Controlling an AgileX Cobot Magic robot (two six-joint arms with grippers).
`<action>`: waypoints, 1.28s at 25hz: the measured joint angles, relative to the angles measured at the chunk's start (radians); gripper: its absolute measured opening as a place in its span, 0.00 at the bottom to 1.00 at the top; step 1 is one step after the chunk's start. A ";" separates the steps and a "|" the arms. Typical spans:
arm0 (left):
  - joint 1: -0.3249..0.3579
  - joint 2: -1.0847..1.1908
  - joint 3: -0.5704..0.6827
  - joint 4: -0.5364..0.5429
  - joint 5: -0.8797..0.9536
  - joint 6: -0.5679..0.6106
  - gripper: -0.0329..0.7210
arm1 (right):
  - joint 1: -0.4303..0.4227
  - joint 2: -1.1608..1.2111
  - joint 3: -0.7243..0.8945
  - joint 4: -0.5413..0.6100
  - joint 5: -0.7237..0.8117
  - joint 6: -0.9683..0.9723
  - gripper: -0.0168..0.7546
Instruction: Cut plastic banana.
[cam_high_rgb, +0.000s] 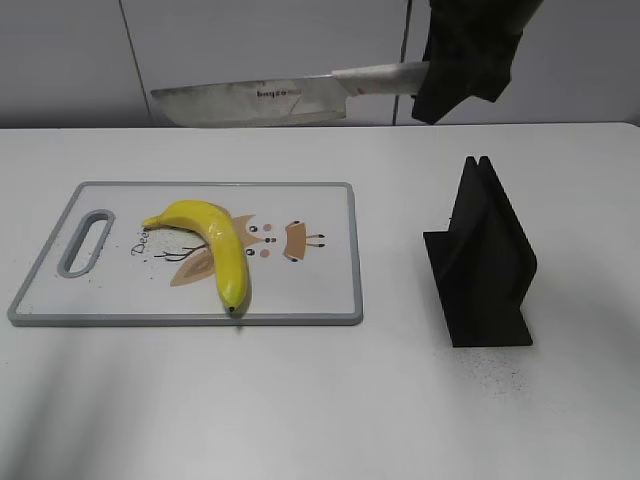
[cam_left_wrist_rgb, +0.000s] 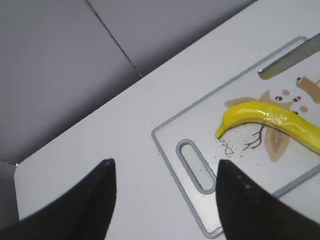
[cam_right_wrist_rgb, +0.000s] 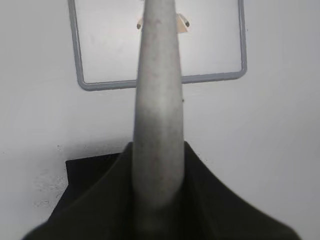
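White table; board lettering ("Dee...").

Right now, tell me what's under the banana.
The banana lies on the cutting board, over its printed deer picture. The print beneath the banana is hidden.

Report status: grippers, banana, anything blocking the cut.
Right gripper shut on knife, held high above the board. Left gripper open, empty. Banana whole on board. Nothing blocking.

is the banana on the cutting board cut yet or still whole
Whole. The plastic banana lies uncut on the cutting board; the knife hangs above it.
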 joint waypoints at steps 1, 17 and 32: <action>0.000 0.045 -0.032 -0.014 0.020 0.047 0.82 | 0.001 0.014 -0.003 0.007 0.000 -0.018 0.23; -0.063 0.491 -0.239 -0.157 0.249 0.611 0.75 | 0.007 0.167 -0.079 0.217 -0.002 -0.173 0.23; -0.127 0.613 -0.239 -0.167 0.193 0.624 0.56 | 0.010 0.193 -0.079 0.282 -0.002 -0.180 0.23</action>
